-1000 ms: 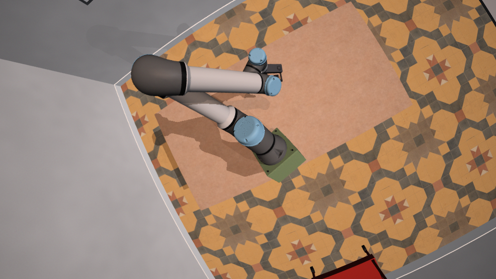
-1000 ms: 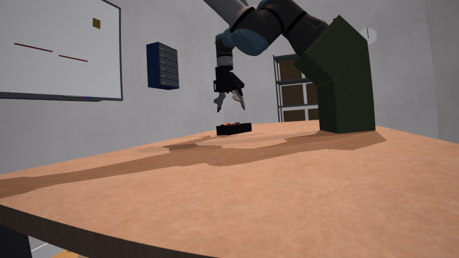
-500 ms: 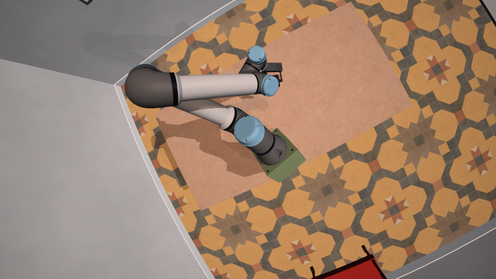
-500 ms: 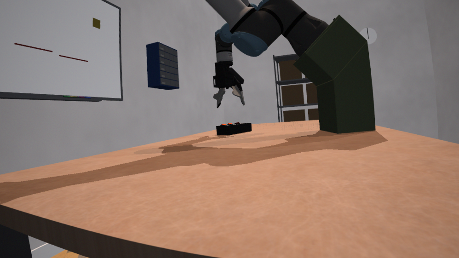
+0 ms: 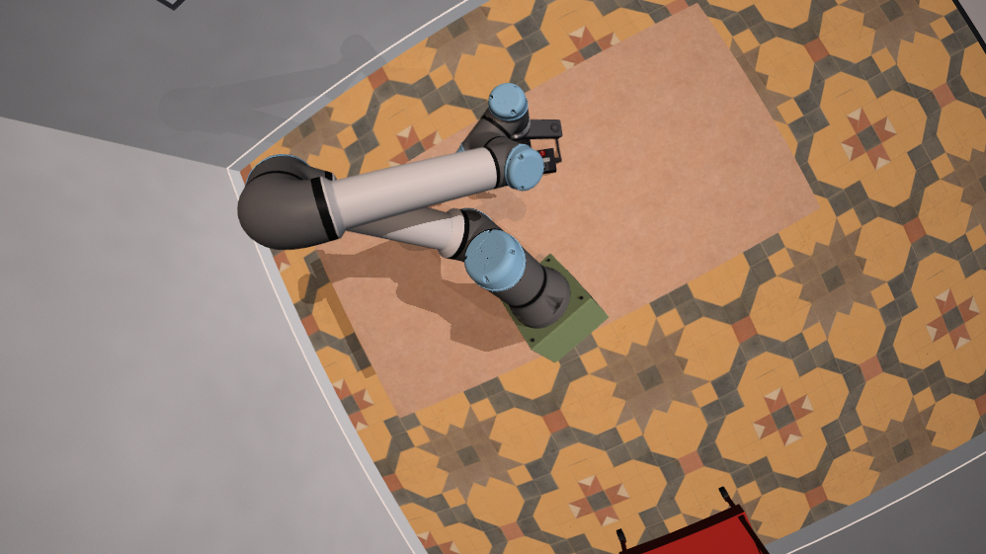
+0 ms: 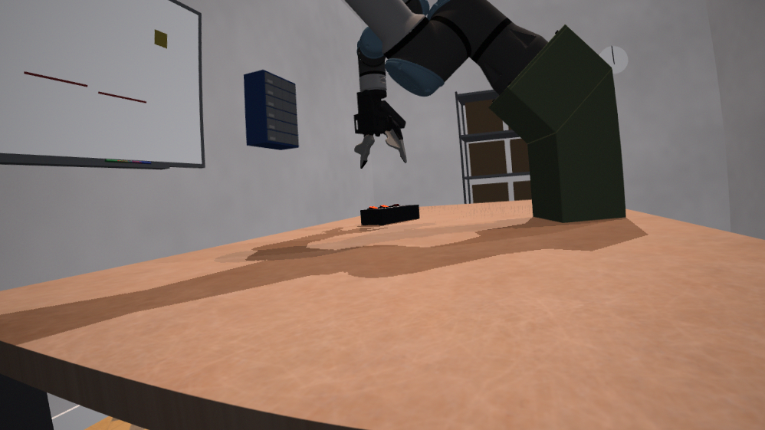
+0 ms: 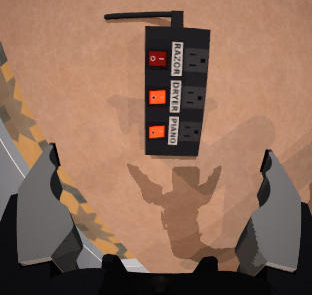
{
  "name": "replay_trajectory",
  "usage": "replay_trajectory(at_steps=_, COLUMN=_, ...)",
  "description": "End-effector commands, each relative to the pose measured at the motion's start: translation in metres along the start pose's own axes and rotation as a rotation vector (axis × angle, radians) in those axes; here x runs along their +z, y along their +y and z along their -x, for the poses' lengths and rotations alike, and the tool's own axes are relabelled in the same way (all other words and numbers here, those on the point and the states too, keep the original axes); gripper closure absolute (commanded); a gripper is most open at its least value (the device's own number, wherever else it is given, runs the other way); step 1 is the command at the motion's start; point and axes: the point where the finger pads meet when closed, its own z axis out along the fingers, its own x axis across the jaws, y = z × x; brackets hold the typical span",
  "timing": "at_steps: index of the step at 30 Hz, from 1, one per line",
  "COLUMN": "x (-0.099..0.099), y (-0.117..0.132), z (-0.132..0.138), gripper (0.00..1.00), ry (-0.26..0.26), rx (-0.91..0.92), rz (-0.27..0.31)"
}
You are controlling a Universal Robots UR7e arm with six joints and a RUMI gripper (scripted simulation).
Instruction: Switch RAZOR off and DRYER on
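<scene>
The black power strip (image 7: 176, 90) (image 6: 389, 214) lies flat on the wooden table (image 7: 75, 83) (image 6: 507, 318), labels and switches facing up. Its cord end points away from me in the wrist view. The RAZOR switch (image 7: 156, 59) is dark red. The DRYER switch (image 7: 157, 97) and the PIANO switch (image 7: 156, 131) glow bright orange. My gripper (image 7: 161, 149) (image 6: 382, 155) is open and empty. It hangs well above the strip, over its PIANO end. In the overhead view the arm's wrist covers most of the strip (image 5: 550, 159).
The green robot base (image 5: 574, 319) (image 6: 575, 137) stands on the table's near side. The table edge and the tiled floor (image 7: 30, 128) lie to my left. A whiteboard (image 6: 96, 64), a blue cabinet (image 6: 270, 109) and a shelf (image 6: 487, 149) stand by the walls.
</scene>
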Motion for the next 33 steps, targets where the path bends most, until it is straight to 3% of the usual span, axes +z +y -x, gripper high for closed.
replay_trajectory(at_steps=1, x=-0.019, y=0.0, z=-0.001, gripper=0.0, ry=0.003, rx=-0.002, rz=0.007)
replay_trajectory(at_steps=16, x=-0.041, y=0.0, z=-0.001, gripper=0.0, ry=0.003, rx=-0.002, rz=0.007)
replay_trajectory(at_steps=33, x=-0.044, y=0.0, z=-0.001, gripper=0.0, ry=0.003, rx=-0.002, rz=0.007)
